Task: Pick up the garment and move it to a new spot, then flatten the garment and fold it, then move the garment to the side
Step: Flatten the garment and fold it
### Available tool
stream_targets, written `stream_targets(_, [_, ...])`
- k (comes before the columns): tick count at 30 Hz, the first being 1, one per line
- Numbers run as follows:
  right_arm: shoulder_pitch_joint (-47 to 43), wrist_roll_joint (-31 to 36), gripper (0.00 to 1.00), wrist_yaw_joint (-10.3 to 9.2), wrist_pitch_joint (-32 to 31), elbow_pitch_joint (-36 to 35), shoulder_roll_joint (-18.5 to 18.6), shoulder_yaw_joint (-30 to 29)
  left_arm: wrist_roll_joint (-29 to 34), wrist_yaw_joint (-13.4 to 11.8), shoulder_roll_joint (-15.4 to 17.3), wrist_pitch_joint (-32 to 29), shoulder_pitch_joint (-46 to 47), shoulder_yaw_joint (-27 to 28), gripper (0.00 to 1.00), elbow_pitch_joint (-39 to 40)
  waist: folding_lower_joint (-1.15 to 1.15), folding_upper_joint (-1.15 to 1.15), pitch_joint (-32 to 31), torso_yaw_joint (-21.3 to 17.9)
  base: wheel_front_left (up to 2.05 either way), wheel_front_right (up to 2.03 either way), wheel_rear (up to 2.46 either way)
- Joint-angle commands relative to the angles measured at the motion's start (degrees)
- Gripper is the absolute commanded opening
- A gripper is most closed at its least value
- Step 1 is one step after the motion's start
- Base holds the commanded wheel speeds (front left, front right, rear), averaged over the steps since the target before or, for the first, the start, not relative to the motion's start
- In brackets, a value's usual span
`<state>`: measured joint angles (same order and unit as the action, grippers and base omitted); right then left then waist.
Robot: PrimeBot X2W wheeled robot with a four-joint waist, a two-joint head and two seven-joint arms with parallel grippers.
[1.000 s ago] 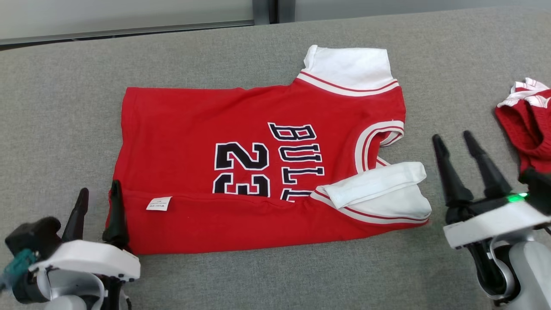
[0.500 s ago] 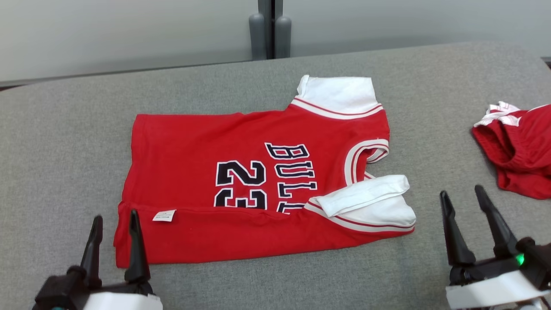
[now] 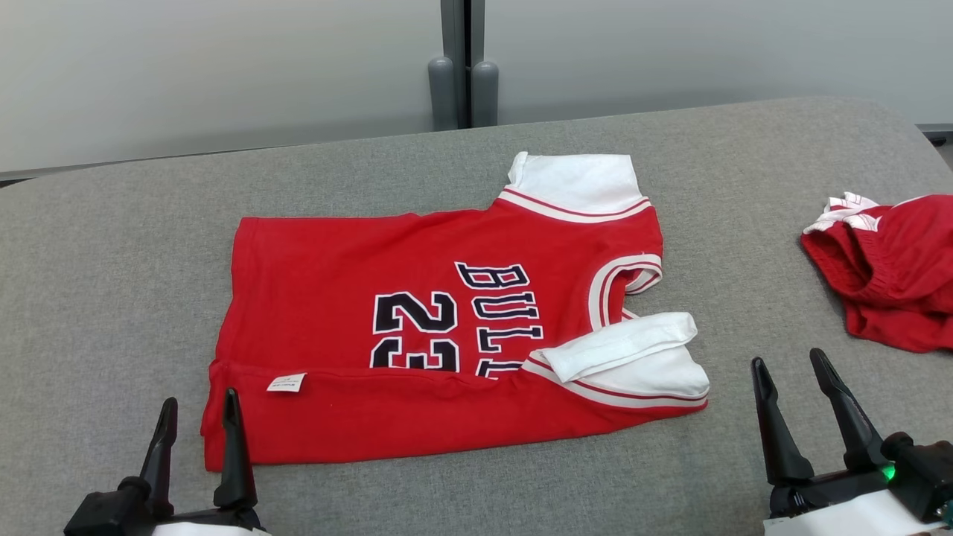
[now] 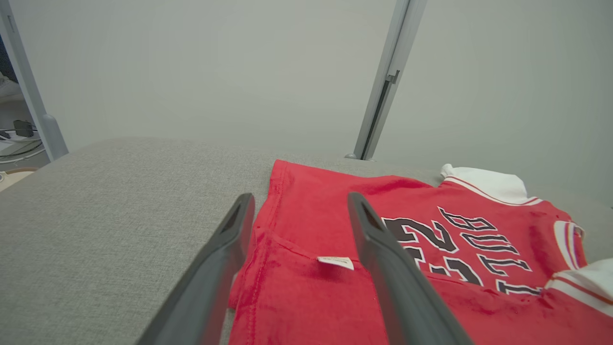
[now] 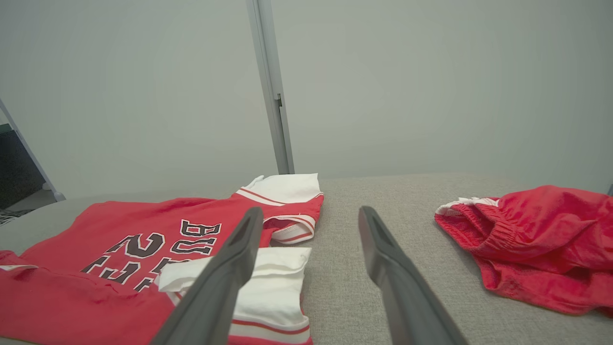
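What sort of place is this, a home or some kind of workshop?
Probably a lab or test booth, not a home. Plain grey wall panels joined by a metal post stand behind a grey fabric-covered table, with a red jersey and red shorts lying on it.

Most likely a lab or office test room, judging by plain pale partition panels (image 3: pixel 223 74) joined by a grey metal post (image 3: pixel 455 45) behind a grey cloth-covered table (image 3: pixel 112 260).
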<state>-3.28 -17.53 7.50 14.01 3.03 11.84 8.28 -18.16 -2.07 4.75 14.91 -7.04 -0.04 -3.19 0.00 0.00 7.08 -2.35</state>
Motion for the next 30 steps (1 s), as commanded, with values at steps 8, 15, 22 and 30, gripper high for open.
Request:
stream_targets(8, [0.6, -0.4, 1.00, -0.02, -0.6, 0.7, -0.4, 0.5, -1.2, 1.5, 0.9, 0.3, 3.0, 0.7, 1.00, -3.0, 0.00, 0.00, 1.0, 0.4, 0.00, 0.00, 0.00])
stream_targets(15, [2.9, -2.1, 1.00, -0.02, -1.1, 8.3, -0.5, 4.4, -4.2, 4.4, 2.3, -1.1, 6.7, 1.1, 1.00, -12.7, 0.00, 0.00, 4.5, 1.1, 0.00, 0.00, 0.00])
stream_targets(22, [8.8, -5.2, 1.00, -0.02, -0.1, 18.9, -1.8, 7.5, -6.6, 6.9, 2.4, -2.2, 10.7, 0.0, 1.00, -23.3, 0.00, 0.00, 7.8, 2.0, 0.00, 0.00, 0.00])
stream_targets(30, [13.5, -10.6, 0.00, -0.02, -0.5, 26.2, -2.0, 12.0, -9.2, 8.3, 1.8, -5.6, 13.1, -1.9, 0.00, -29.8, 0.00, 0.00, 9.0, 2.5, 0.00, 0.00, 0.00])
